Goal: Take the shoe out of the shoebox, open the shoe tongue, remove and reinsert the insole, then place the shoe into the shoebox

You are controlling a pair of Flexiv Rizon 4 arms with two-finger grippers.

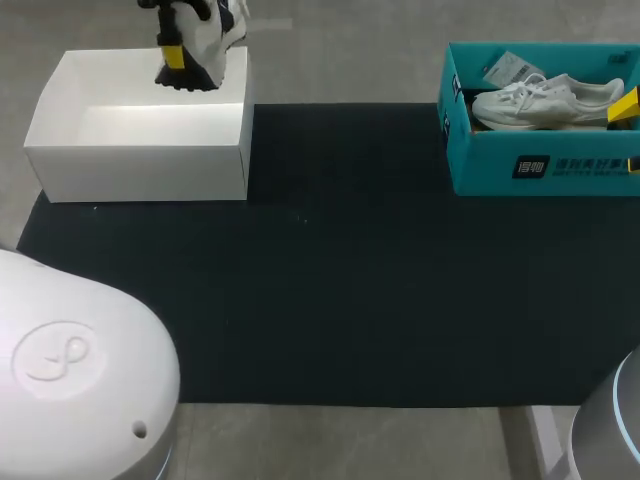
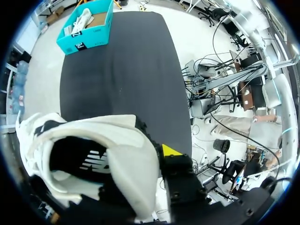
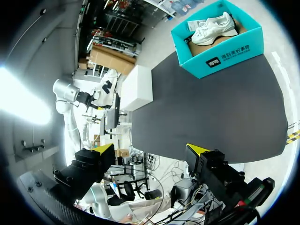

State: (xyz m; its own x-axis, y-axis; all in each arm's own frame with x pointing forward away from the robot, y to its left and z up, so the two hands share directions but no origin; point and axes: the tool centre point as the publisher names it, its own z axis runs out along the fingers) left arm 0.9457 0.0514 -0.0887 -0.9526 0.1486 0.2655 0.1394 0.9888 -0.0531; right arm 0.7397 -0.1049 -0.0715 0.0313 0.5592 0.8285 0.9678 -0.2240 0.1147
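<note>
My left gripper [image 1: 176,56] is shut on a white and black shoe [image 1: 205,40], held just above the back of the open white shoebox [image 1: 140,150] at the far left. In the left wrist view the shoe [image 2: 93,154] fills the space at the fingers, its dark opening showing; one yellow fingertip [image 2: 171,150] presses on its side wall and the other is hidden. My right gripper [image 3: 150,150] stands open and empty, well back from the boxes. In the head view only its yellow tips [image 1: 626,105] show, at the right edge by the teal box.
A teal shoebox [image 1: 530,165] at the far right holds a second white shoe [image 1: 545,100] and a paper tag. A black mat [image 1: 340,280] covers the table between the boxes. The teal box [image 3: 220,56] and white box [image 3: 139,86] lie ahead of the right gripper.
</note>
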